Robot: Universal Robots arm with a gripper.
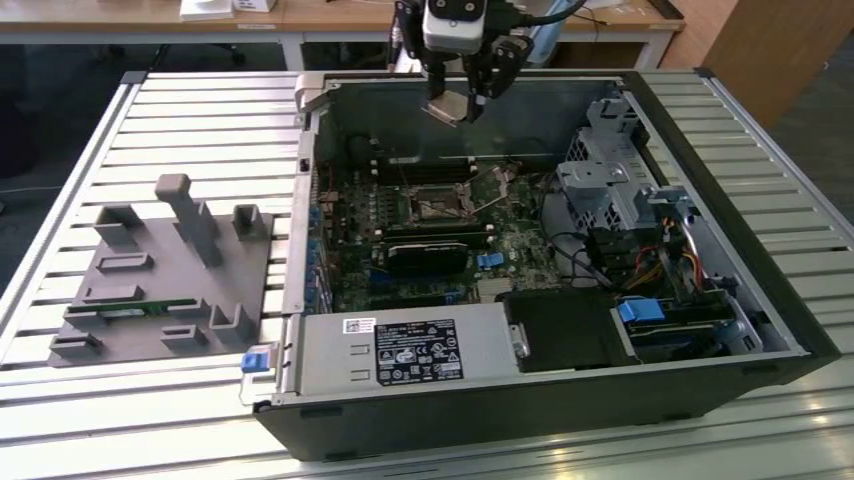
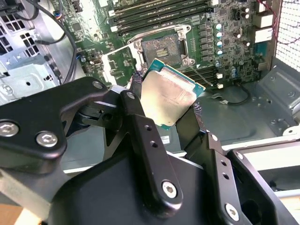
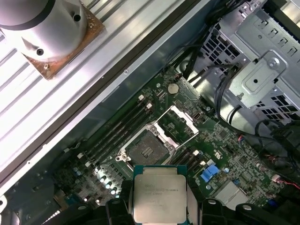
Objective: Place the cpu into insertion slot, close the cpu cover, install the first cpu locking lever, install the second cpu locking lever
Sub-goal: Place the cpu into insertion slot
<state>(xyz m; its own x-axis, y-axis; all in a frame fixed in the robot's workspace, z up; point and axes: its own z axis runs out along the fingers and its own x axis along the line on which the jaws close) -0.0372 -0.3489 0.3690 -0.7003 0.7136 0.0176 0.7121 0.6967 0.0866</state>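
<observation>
Over the far wall of the open case [image 1: 534, 410], the claw [image 1: 465, 100] hangs with its two black fingers pinching the cpu [image 1: 447, 108] by opposite edges. From where I stand the chip is clear of the board, up in the air and tilted. In the second wrist view the cpu [image 2: 168, 96] shows its silvery top and a thin green edge between the fingers [image 2: 140, 117].

Below it, well apart, the slot [image 3: 145, 149] sits bare on the green board, with a dark centre and a metal rim. The cover [image 3: 186, 117] is swung open just beside the slot, and green board shows through its window. Long black memory slots [image 3: 117, 129] run along the slot's other side.

Further out, a grey drive cage [image 1: 607, 185] fills the case on the exterior view's right, with cables trailing under it, and a labelled silver box [image 1: 400, 350] lies along the near wall. The case rests on a slatted metal counter [image 1: 200, 120]. A grey moulded fixture [image 1: 160, 270] sits on the counter to the exterior view's left of the case.
</observation>
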